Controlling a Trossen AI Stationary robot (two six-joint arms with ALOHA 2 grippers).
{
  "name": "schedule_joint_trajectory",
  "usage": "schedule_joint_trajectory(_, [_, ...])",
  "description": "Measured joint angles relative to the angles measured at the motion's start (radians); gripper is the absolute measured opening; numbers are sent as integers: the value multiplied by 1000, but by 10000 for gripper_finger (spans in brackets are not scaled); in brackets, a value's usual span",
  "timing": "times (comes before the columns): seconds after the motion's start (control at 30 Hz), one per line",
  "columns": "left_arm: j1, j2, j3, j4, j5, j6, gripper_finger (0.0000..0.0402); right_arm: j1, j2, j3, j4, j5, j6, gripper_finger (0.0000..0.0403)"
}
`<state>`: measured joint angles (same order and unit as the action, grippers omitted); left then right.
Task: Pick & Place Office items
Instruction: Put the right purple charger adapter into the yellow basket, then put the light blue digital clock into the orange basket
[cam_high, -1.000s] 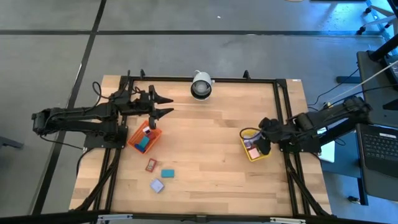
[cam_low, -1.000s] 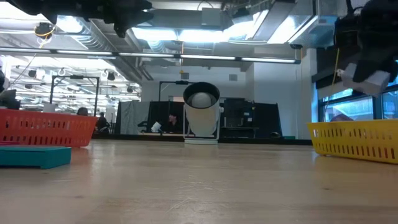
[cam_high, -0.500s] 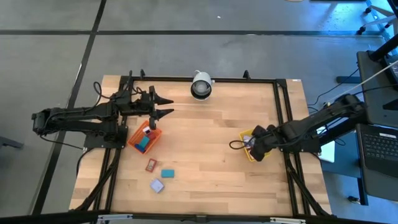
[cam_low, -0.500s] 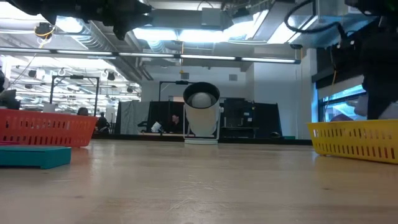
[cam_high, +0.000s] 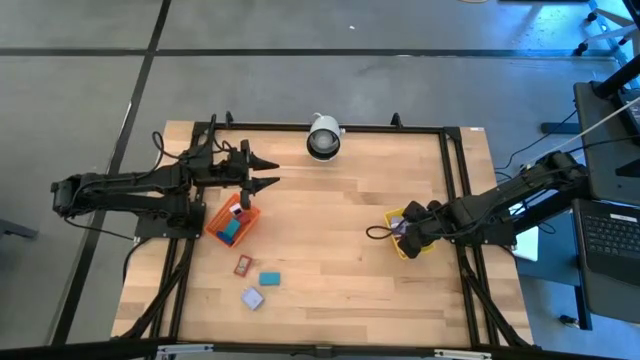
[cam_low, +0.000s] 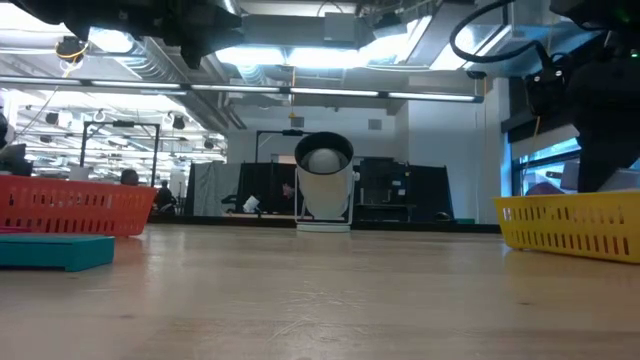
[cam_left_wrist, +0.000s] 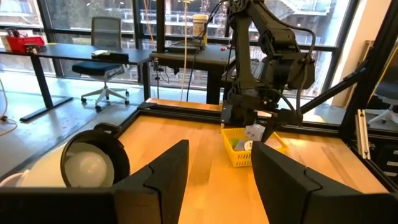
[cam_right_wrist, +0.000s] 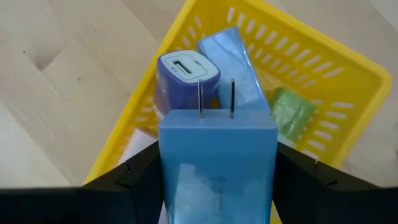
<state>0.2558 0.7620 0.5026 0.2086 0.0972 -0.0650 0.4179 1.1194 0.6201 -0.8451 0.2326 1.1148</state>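
Waiting up near the far left corner of the table, the left gripper (cam_high: 262, 170) is hanging with its fingers apart and nothing in them. Just beside it, the orange tray (cam_high: 214, 216) is holding some small blocks. Three more office items (cam_high: 269, 278) are lying near the front left edge. They look light, stiff and a bit slippery, so pinching the flat sides seems best. Over by the right edge, the right gripper (cam_right_wrist: 216, 186) is squeezing a blue plug block (cam_right_wrist: 216, 158) above the yellow tray (cam_right_wrist: 367, 81).
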Motion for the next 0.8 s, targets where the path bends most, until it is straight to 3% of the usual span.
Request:
schedule_joint_trajectory(0.27, [0,0,0,-4,36,-3,170,0,2,71,-110,1,-46,257])
schedule_joint_trajectory(0.57, [0,0,0,-4,58,-23,171,0,1,172,-179,150,-68,266])
schedule_joint_trajectory(0.67, [0,0,1,-25,102,-85,171,0,1,200,-179,270,-80,262])
schedule_joint_trajectory(0.8, [-20,0,1,-102,116,-185,178,0,1,280,-156,524,-166,248])
